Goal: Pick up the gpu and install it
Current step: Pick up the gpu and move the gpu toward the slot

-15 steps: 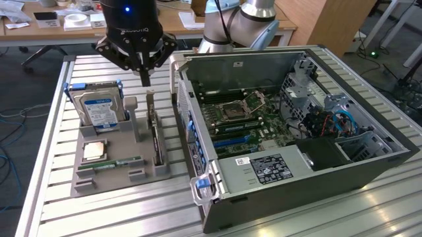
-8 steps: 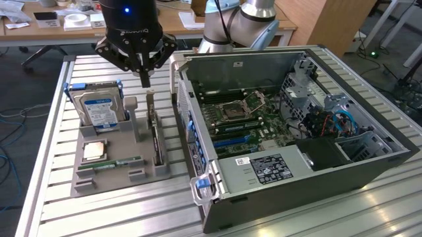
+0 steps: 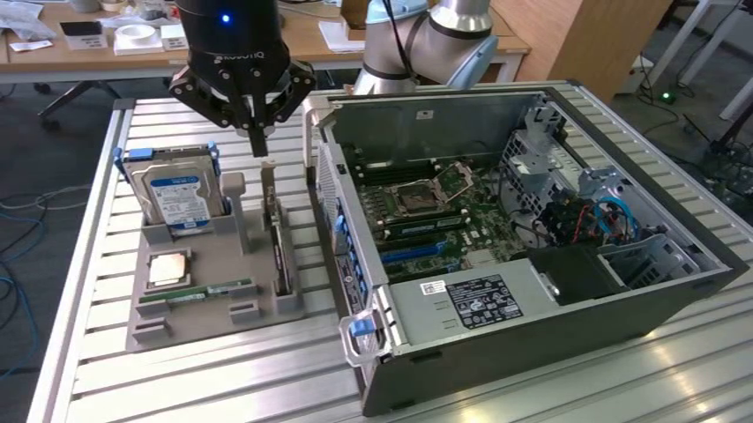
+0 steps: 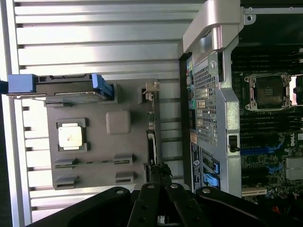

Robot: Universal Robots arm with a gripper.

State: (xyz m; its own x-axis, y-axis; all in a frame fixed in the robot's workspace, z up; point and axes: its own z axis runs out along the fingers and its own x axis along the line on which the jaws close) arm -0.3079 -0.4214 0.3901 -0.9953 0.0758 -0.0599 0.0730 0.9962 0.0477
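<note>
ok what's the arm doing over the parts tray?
It is on the gpu install. The end effector is shut and sits right over the top end of the gpu, which stands on edge in the grey parts tray beside the open PC case. Whether it touches the card is unclear. The card is not yet in the case. The hard drive, CPU and RAM stick sit in the tray too.

Soft, even room light in the exterior view, faint shadows on the slatted table (image 3: 235,379). Over to the wrist view: hard glare bleaches the slats beside the grey tray (image 4: 94,156), the gripper (image 4: 159,171) is a black silhouette, and the case interior (image 4: 270,137) is dim.
</note>
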